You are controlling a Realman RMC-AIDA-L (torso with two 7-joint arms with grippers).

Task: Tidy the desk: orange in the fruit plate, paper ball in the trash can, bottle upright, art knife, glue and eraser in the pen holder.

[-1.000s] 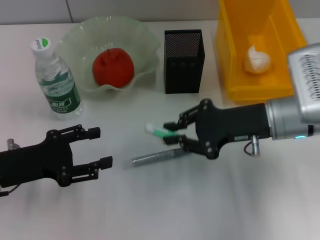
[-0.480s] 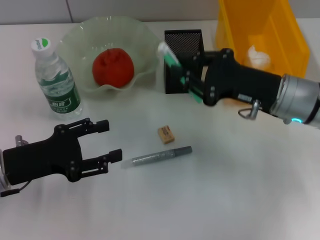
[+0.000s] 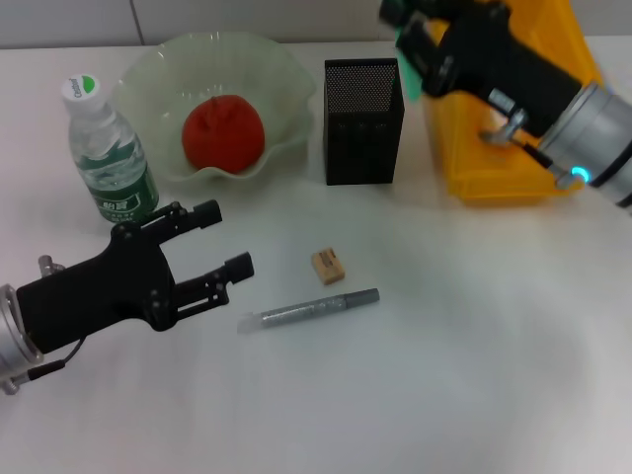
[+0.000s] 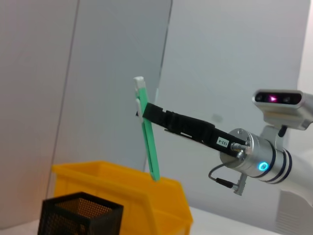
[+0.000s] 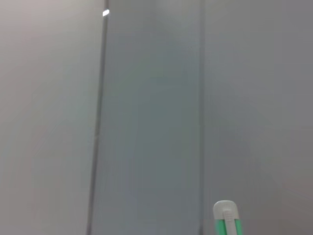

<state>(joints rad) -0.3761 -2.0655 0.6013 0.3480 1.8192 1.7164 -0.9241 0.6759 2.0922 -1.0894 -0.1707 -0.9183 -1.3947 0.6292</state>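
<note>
Green plastic art knife [image 4: 148, 137] with a white end is sitting nearly upright in your right gripper [image 4: 146, 111], whose fingers are pinching it near its upper part. You are holding it raised in the air, above and behind the black mesh pen holder [image 3: 362, 120], near the yellow plastic trash bin [image 3: 464, 168]. In the right wrist view only the knife's white and green tip [image 5: 226, 219] is showing against a grey wall.

Down on the white desk [image 3: 474, 336], a small tan eraser [image 3: 328, 265] is lying in front of the pen holder. Just in front of it, a slim grey glue stick [image 3: 308, 309] is lying on its side, apart from the eraser.

Your left gripper [image 3: 223, 245] is hovering low over the desk beside the glue stick's end, its fingers spread and holding nothing.

Farther back on the left, a round red fruit [image 3: 223, 132] is resting in the pale green wavy glass plate [image 3: 148, 99]. A clear plastic water bottle [image 3: 109, 160] with a green label is standing upright beside that plate.
</note>
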